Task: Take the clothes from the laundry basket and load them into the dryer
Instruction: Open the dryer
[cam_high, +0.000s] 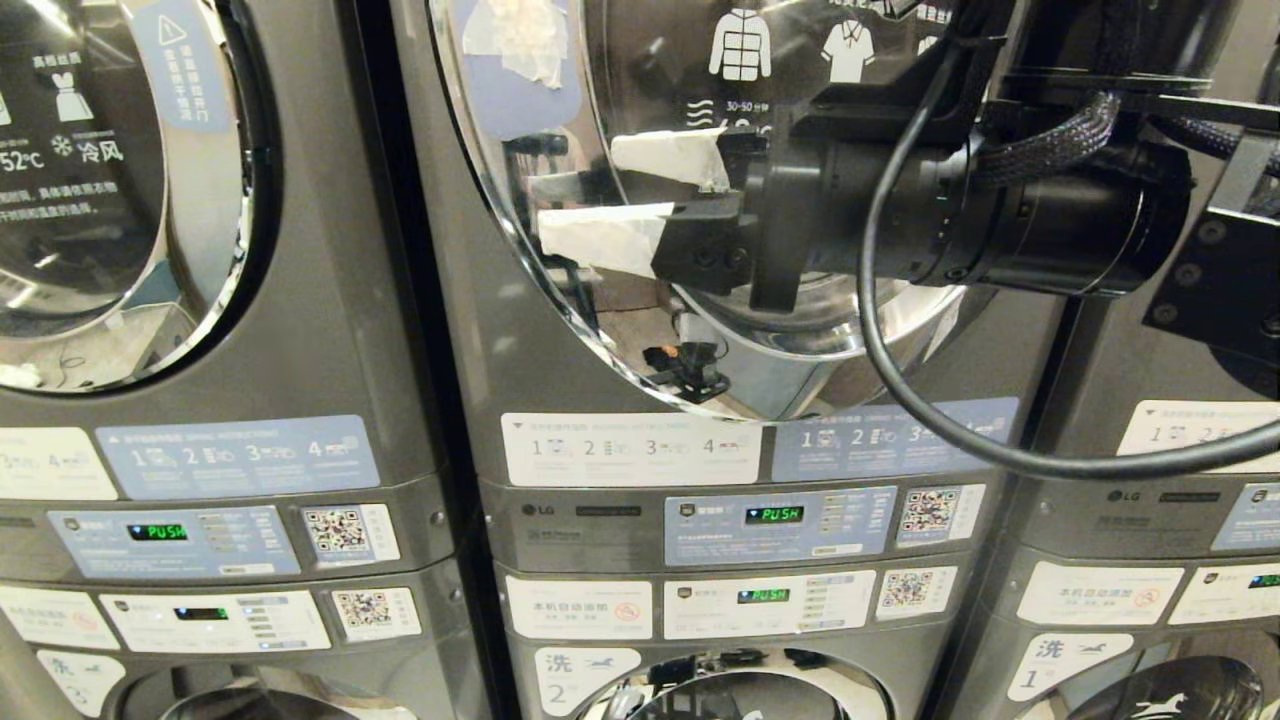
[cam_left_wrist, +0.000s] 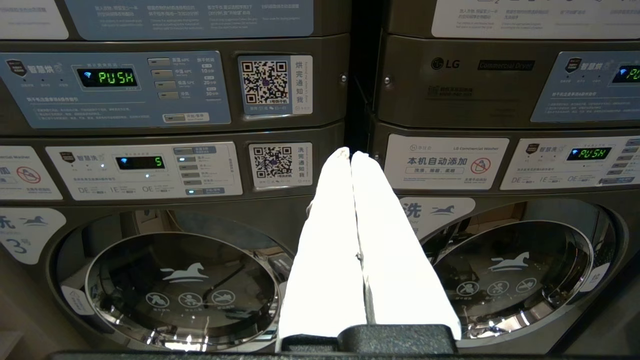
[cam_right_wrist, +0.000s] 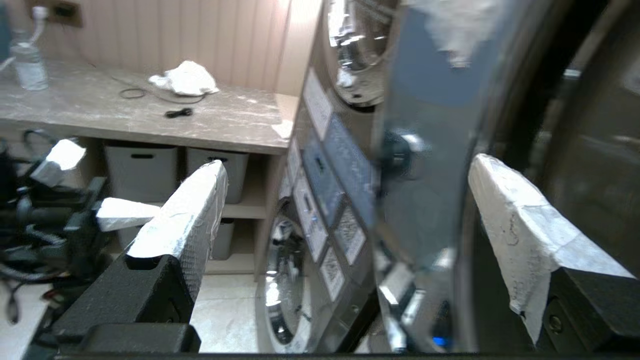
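Right gripper (cam_high: 600, 200) was up at the dryer (cam_high: 560, 330), jaws spread wide, white-taped fingers (cam_right_wrist: 185, 215) straddling the chrome edge of the round glass door (cam_high: 640, 90), one finger outside and one toward the glass side; nothing pinched yet. Left gripper (cam_left_wrist: 351, 160) hung low in front of the washers, taped jaws pressed together, holding nothing, parked. Step in hand looked like getting the door open before any loading; to do it well, judged: seat the fingers properly over the rim near the door's free edge, close firmly on it, then pull along the door's swing arc rather than straight back so the tape doesn't slip off the chrome; keep the black cable (cam_high: 880, 360) away from the hinge path. Laundry basket and clothes were not in any view, so their place could not be told. Counts: three machine stacks in head view, two green PUSH displays (cam_high: 773, 514) on the middle stack, two QR stickers (cam_high: 928, 512) there; two washer doors (cam_left_wrist: 180, 290) in left wrist view; one side surface (cam_right_wrist: 150, 115) with one white cloth (cam_right_wrist: 185, 78) and one bottle (cam_right_wrist: 29, 65).
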